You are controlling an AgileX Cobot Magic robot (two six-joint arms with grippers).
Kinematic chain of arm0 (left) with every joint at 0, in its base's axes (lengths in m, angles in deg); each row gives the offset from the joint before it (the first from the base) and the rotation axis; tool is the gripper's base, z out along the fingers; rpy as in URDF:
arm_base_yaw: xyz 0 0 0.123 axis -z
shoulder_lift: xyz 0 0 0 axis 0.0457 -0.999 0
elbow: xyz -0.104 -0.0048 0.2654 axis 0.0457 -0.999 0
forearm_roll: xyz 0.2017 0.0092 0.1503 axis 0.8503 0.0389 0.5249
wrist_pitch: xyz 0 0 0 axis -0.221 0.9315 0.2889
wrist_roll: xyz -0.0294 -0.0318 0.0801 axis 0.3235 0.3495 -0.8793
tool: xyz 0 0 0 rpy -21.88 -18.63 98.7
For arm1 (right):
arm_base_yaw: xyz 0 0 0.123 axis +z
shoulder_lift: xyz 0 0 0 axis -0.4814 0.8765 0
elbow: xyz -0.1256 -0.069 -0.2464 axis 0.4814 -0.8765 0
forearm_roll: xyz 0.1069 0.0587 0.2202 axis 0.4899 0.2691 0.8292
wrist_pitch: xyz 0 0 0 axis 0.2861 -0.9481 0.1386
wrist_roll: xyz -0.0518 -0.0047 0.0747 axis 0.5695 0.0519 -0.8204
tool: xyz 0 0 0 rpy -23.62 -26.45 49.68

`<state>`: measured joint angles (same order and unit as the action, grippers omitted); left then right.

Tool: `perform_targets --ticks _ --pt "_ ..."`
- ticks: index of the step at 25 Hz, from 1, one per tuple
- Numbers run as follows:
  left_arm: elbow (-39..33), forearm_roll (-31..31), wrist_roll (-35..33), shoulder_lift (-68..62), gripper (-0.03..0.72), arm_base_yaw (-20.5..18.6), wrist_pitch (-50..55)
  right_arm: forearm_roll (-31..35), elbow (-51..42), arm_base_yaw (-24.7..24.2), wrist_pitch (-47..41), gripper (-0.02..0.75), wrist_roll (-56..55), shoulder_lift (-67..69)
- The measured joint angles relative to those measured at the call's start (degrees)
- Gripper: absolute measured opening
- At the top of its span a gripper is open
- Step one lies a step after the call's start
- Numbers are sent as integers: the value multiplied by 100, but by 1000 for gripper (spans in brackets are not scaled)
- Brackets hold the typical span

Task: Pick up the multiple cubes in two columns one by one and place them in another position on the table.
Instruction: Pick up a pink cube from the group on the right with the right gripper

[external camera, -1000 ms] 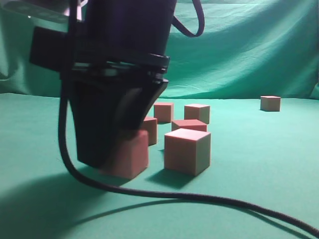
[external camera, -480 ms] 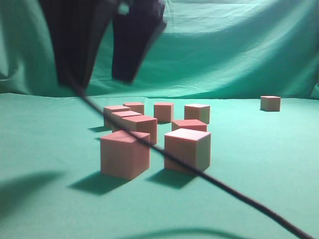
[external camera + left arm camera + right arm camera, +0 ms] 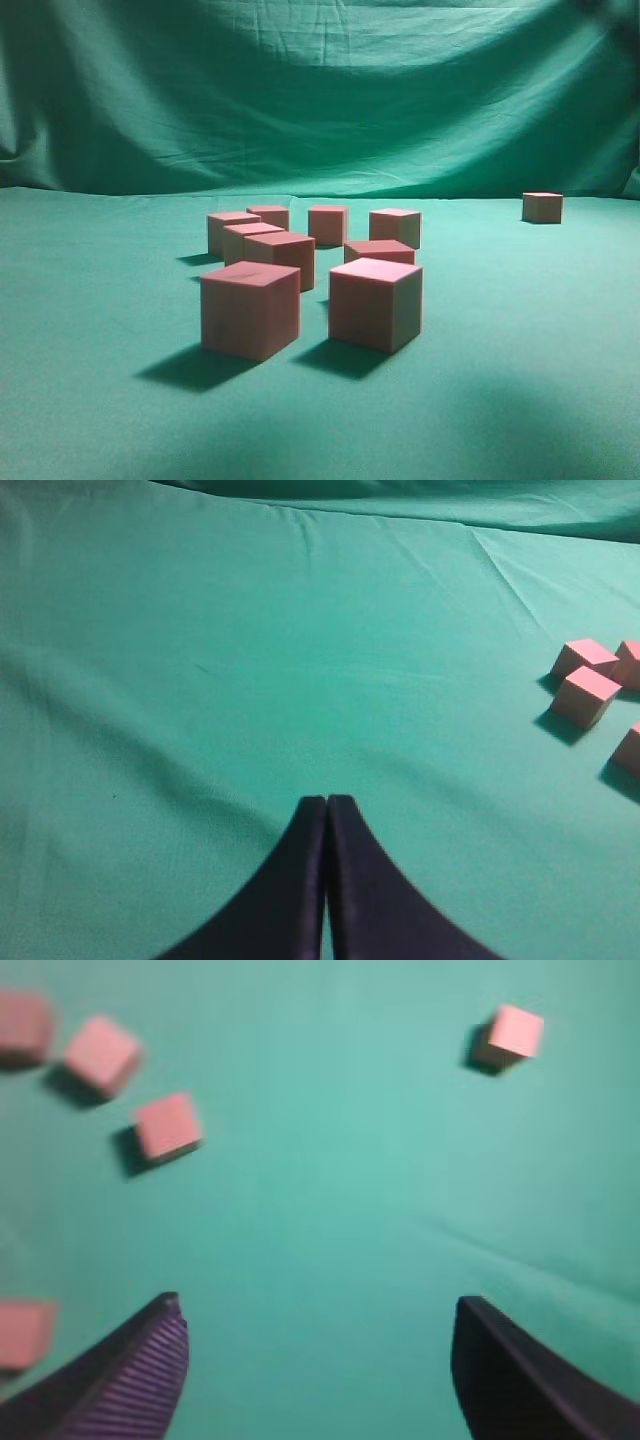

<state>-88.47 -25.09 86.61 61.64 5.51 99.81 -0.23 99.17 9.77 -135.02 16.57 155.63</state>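
Several pinkish-red cubes stand in two columns on the teal table (image 3: pixel 110 400). The front left cube (image 3: pixel 250 308) and front right cube (image 3: pixel 375 303) are nearest. One lone cube (image 3: pixel 542 207) sits far right at the back. No gripper is clearly visible in the exterior view. My left gripper (image 3: pixel 327 802) is shut and empty above bare cloth, with cubes (image 3: pixel 585 695) at the right edge of its view. My right gripper (image 3: pixel 318 1310) is open and empty above the cloth. Its blurred view shows cubes (image 3: pixel 168 1127) at the left and one apart (image 3: pixel 510 1033) at the upper right.
The same teal cloth hangs as a draped backdrop (image 3: pixel 320 90) behind the table. A dark blur (image 3: pixel 615 15) shows at the top right corner of the exterior view. Bare cloth lies in front of and to both sides of the cubes.
A gripper that stood over the front left cube opened, rose and left the exterior view. The cube stays on the table.
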Motion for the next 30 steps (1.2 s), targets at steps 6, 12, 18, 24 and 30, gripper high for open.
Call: perform_targets --ticks 6,12,18,24,30 --pt "0 0 0 0 0 0 0 205 0 -1954 1050 547 -339 112" --pt "0 0 0 0 0 0 0 326 0 -2791 2852 547 -367 851" --pt "0 0 0 0 0 0 0 415 54 -2911 3659 547 -278 1950" --pt "0 0 0 0 0 0 0 825 1025 -2911 3262 547 337 3027" --pt "0 0 0 0 0 0 0 1155 2150 -2911 2591 547 759 3880"
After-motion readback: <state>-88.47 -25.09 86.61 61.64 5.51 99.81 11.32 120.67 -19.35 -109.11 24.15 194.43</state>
